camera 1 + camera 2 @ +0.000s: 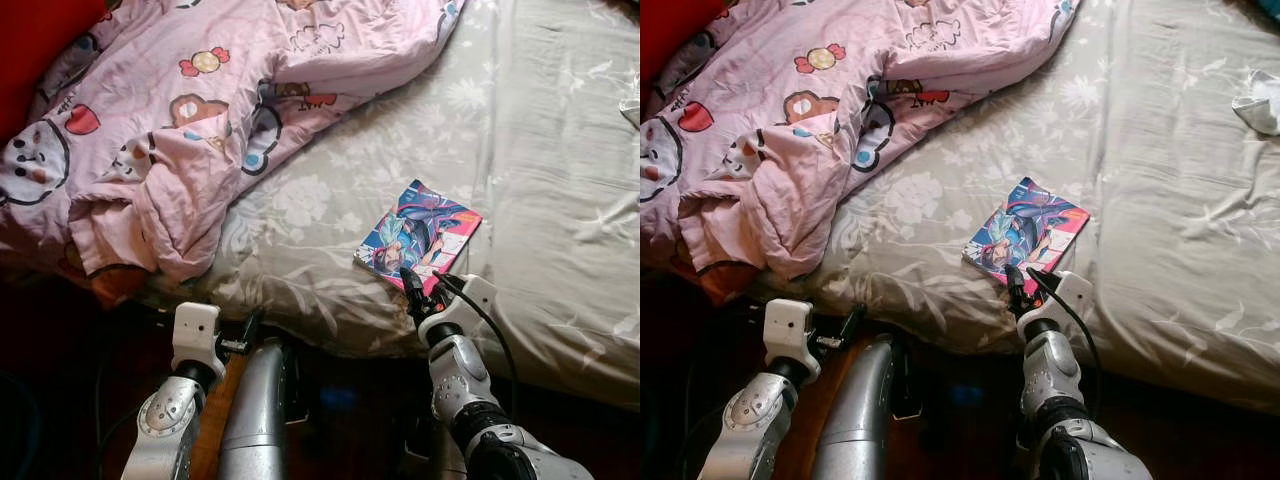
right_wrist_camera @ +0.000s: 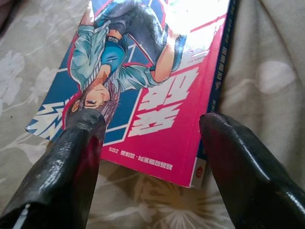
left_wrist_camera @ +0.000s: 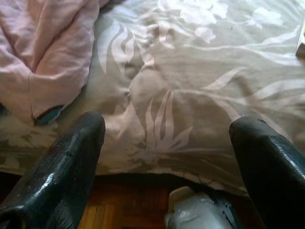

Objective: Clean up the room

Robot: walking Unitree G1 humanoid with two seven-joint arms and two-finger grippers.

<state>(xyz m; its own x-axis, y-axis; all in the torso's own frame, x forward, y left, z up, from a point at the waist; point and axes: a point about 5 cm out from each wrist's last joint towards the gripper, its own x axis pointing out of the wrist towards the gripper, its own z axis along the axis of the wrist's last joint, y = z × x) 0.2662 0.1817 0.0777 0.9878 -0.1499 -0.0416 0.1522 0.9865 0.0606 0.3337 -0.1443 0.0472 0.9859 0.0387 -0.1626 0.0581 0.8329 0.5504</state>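
Observation:
A colourful comic book (image 1: 420, 235) lies flat on the grey floral bed sheet (image 1: 560, 180), close to the mattress's near edge. My right gripper (image 1: 413, 285) hovers at the book's near edge. In the right wrist view its two black fingers (image 2: 76, 157) stand open, one over the cover (image 2: 157, 95) and one just beyond the spine, gripping nothing. My left gripper (image 3: 167, 128) is held low at the bed's edge, open and empty, facing the sheet (image 3: 190, 95) and a fold of pink blanket (image 3: 47, 52).
A crumpled pink cartoon-print blanket (image 1: 170, 120) covers the bed's far left and hangs over its edge. Something red (image 1: 30, 40) sits at the top left. A white crumpled item (image 1: 1260, 100) lies at the far right. Dark wooden floor (image 3: 114, 217) runs below the mattress.

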